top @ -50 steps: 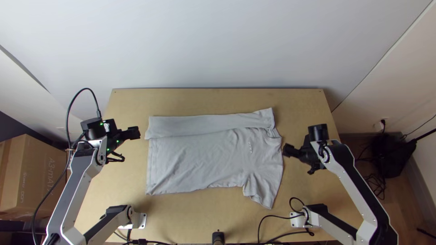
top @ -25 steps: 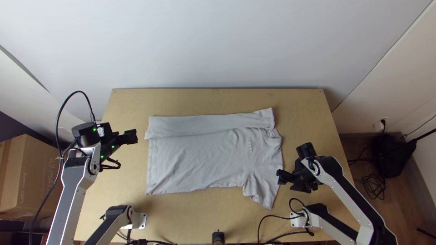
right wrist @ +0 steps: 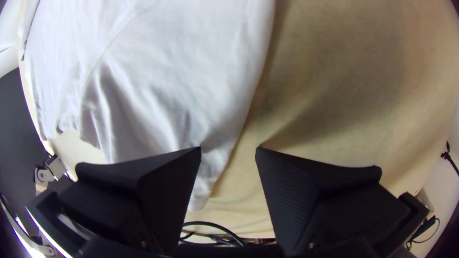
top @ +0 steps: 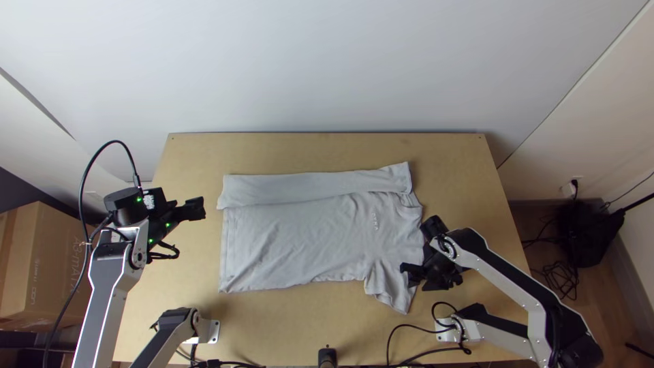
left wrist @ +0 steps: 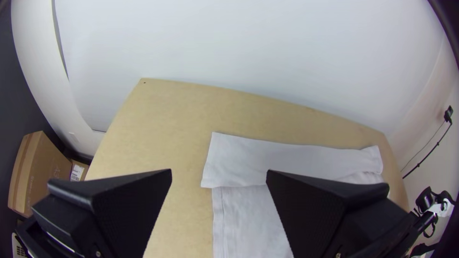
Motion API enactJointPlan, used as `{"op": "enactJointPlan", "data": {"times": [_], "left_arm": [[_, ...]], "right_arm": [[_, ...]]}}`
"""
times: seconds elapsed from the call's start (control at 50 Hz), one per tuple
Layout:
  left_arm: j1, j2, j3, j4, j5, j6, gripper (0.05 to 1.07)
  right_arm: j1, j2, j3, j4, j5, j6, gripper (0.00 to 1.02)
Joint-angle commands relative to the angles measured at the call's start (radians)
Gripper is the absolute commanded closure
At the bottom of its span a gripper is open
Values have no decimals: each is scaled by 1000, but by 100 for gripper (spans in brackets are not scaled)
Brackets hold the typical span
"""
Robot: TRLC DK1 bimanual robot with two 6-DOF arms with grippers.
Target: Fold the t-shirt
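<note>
Lies in the middle of the light wooden table (top: 449,160), as for the grey t-shirt (top: 306,238), with the body spread fairly flat and lightly wrinkled. Points the hem (top: 223,252) toward the left arm (top: 105,293) and the collar (top: 413,200) toward the right arm (top: 507,276). Runs lengthwise along the far side in a folded-over strip (top: 306,189), straight for most of the way and slightly raised at the collar end. Sticks out toward the table's near edge with the unfolded sleeve (top: 390,293), creased where joined to the body. Bears small pale lettering on the chest. At the left gripper (top: 197,208), hangs above the table just beyond the hem, near the strip's end; has the fingers (left wrist: 134,205) spread wide apart and grips nothing. At the right gripper (top: 412,276), hovers low at the shirt's shoulder edge, by the unfolded sleeve; has the fingers (right wrist: 167,191) well parted, one over the cloth and the other over bare wood, with the shirt's edge running through the gap, not pinched. Cannot tell whether either fingertip touches the fabric. Beside the table, past the left arm, has a cardboard box (top: 58,259); on the opposite side, has loose black cables (top: 562,279) on the floor.
</note>
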Motion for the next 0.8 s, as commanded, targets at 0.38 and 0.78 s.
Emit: {"op": "enactJointPlan", "data": {"times": [0.38,0.78], "left_arm": [[-130,22,-11,-430,41,326,12],[-534,144,-173,-605,-286,417,12]], "right_arm": [[108,85,32,68,4,-18,100],[80,-1,163,-17,6,-13,100]]}}
